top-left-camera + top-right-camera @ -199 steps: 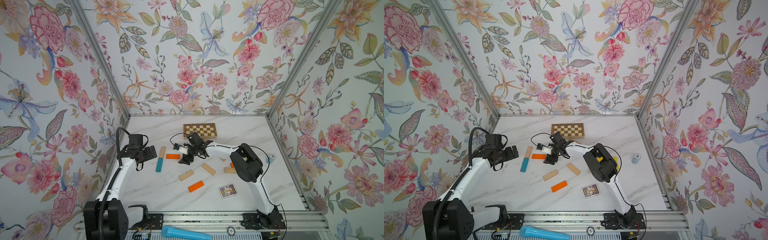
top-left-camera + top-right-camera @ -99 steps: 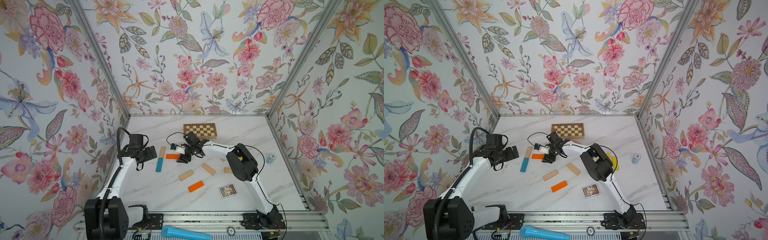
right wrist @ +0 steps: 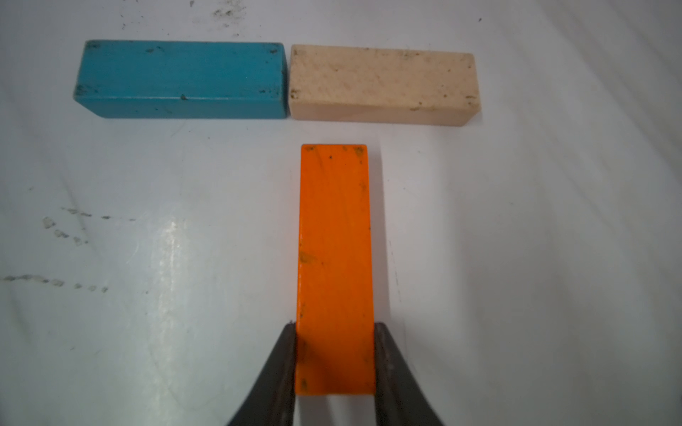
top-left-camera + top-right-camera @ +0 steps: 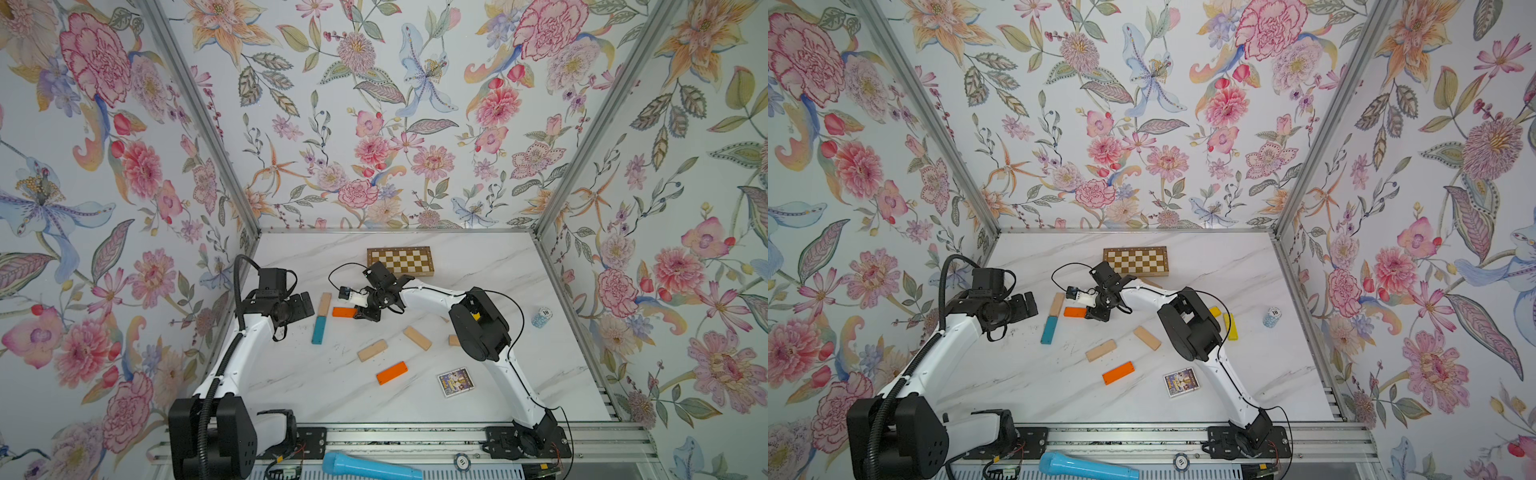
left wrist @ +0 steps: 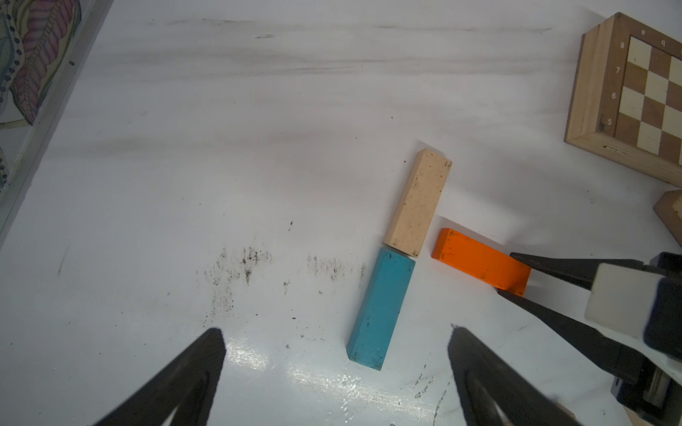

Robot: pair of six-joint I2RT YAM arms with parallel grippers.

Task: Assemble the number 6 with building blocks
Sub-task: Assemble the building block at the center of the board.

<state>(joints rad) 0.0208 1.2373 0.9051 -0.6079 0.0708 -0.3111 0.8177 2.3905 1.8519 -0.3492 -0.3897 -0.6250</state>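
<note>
A: Orange block (image 3: 334, 265) position?
B: Square to the pale wood block (image 3: 382, 85), just short of it, by the teal block (image 3: 181, 79) joint; probably the 6's crossbar.
A: Jaws?
B: Right gripper (image 3: 335, 326) clamps the orange block's outer end, leaving the leading end clear. Left gripper (image 5: 336, 329) hangs spread wide, empty.

a teal block (image 3: 181, 79) and a pale wood block (image 3: 382, 85) lay flat on the tabletop (image 4: 478, 266), end to end and touching. an orange block (image 3: 334, 258) lay square to them, just short of the pale wood block, its far end pinched by the right hand (image 3: 335, 326). a loose pale block (image 4: 372, 350), a slanted pale block (image 4: 417, 337) and a second orange block (image 4: 391, 372) lay scattered apart.
</note>
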